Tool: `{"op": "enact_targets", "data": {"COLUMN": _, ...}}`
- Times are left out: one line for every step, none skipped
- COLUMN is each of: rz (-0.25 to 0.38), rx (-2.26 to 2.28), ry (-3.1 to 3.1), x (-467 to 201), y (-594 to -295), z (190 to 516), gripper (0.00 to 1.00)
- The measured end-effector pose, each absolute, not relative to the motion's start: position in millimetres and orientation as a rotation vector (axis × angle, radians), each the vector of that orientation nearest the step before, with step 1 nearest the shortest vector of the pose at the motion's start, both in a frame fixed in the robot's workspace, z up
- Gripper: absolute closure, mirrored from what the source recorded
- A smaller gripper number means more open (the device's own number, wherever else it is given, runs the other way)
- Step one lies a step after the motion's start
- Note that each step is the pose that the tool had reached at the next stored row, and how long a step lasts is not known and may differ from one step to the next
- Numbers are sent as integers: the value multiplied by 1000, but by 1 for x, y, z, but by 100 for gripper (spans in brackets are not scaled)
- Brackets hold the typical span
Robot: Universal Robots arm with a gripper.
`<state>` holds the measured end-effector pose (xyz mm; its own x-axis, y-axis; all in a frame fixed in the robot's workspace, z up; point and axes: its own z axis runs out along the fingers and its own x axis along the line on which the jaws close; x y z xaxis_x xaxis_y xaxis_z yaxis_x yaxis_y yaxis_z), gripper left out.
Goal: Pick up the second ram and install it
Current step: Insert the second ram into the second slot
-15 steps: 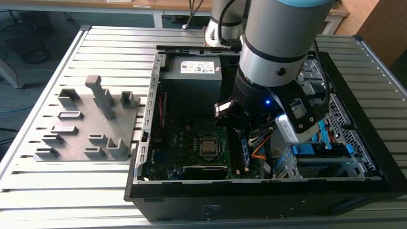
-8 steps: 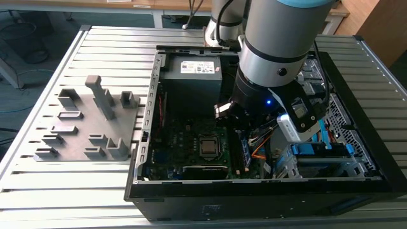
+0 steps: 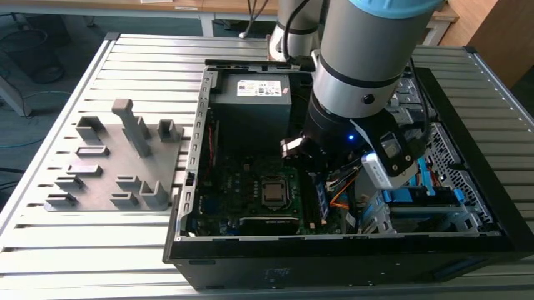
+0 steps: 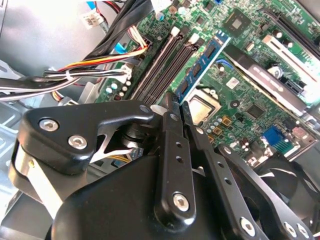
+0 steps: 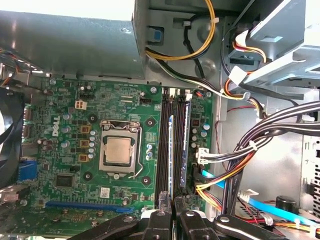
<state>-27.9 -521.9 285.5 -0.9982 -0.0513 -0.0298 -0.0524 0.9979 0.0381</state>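
Note:
The second ram [image 4: 200, 66], a thin dark strip with a blue edge, is held on edge above the motherboard's long memory slots [image 5: 171, 150]. In the exterior view it is a blue line [image 3: 321, 195] inside the open computer case, under the arm's wrist. My gripper [image 4: 175, 102] is deep in the case, its two black fingers drawn together and in line with the strip's near end [image 5: 171, 199]. The strip's near end is pinched between the fingers. Black slots [image 4: 160, 65] lie beside it.
The CPU socket [image 5: 118, 152] sits next to the slots. Bundled cables [image 5: 250, 145] and a drive cage [image 3: 417, 200] crowd the other side. The power supply [image 3: 259, 94] fills the case's far end. A grey ribbed fixture [image 3: 117, 162] stands on the slatted table at the exterior view's left.

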Motion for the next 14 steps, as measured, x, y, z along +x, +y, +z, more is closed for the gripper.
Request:
{"op": "enact_targets", "data": {"rz": 61, "rx": -81, "ry": 3111, "x": -28, "y": -522, "z": 285, "gripper": 86}}
{"op": "enact_targets", "data": {"rz": 60, "rx": -81, "ry": 3111, "x": -28, "y": -522, "z": 284, "gripper": 86}}
{"op": "enact_targets", "data": {"rz": 61, "rx": -81, "ry": 3111, "x": -28, "y": -522, "z": 283, "gripper": 86}}
{"op": "enact_targets", "data": {"rz": 60, "rx": -81, "ry": 3111, "x": -28, "y": -522, "z": 283, "gripper": 86}}
{"op": "enact_targets", "data": {"rz": 60, "rx": -81, "ry": 3111, "x": -28, "y": -522, "z": 283, "gripper": 86}}
{"op": "enact_targets", "data": {"rz": 61, "rx": -81, "ry": 3111, "x": -28, "y": -522, "z": 282, "gripper": 86}}
{"op": "enact_targets", "data": {"rz": 61, "rx": -81, "ry": 3111, "x": -28, "y": -522, "z": 281, "gripper": 86}}
{"op": "enact_targets", "data": {"rz": 60, "rx": -81, "ry": 3111, "x": -28, "y": -522, "z": 281, "gripper": 86}}
{"op": "enact_targets", "data": {"rz": 61, "rx": -81, "ry": 3111, "x": -28, "y": -522, "z": 280, "gripper": 86}}
{"op": "enact_targets", "data": {"rz": 61, "rx": -81, "ry": 3111, "x": -28, "y": -522, "z": 279, "gripper": 86}}
{"op": "enact_targets", "data": {"rz": 60, "rx": -81, "ry": 3111, "x": -28, "y": -522, "z": 279, "gripper": 86}}
{"op": "enact_targets", "data": {"rz": 60, "rx": -81, "ry": 3111, "x": -28, "y": -522, "z": 278, "gripper": 86}}
{"op": "enact_targets", "data": {"rz": 60, "rx": -81, "ry": 3111, "x": -28, "y": -522, "z": 278, "gripper": 86}}
{"op": "enact_targets", "data": {"rz": 60, "rx": -81, "ry": 3111, "x": -28, "y": -522, "z": 277, "gripper": 86}}
